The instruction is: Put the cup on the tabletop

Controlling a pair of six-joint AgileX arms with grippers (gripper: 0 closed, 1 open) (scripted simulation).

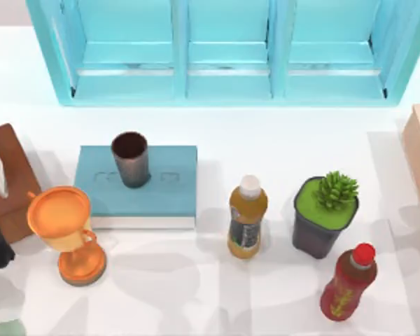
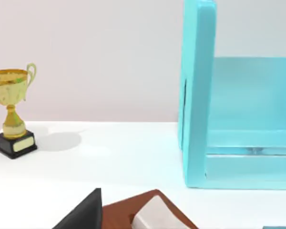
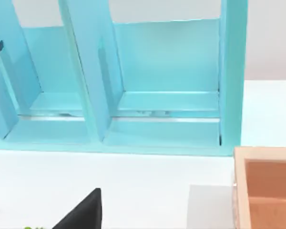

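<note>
cup (image 1: 131,159) upright on teal book (image 1: 161,187), bottles right

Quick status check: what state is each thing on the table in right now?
cup: upright on the blue book, not on the tabletop.
orange goblet: upright.
yellow bottle: upright, white cap on.
red bottle: upright, red cap on.
plant pot: upright.
cabinet: compartments empty.

Black wedge-shaped claw finger (image 2: 83,213), matte, unmarked
</note>
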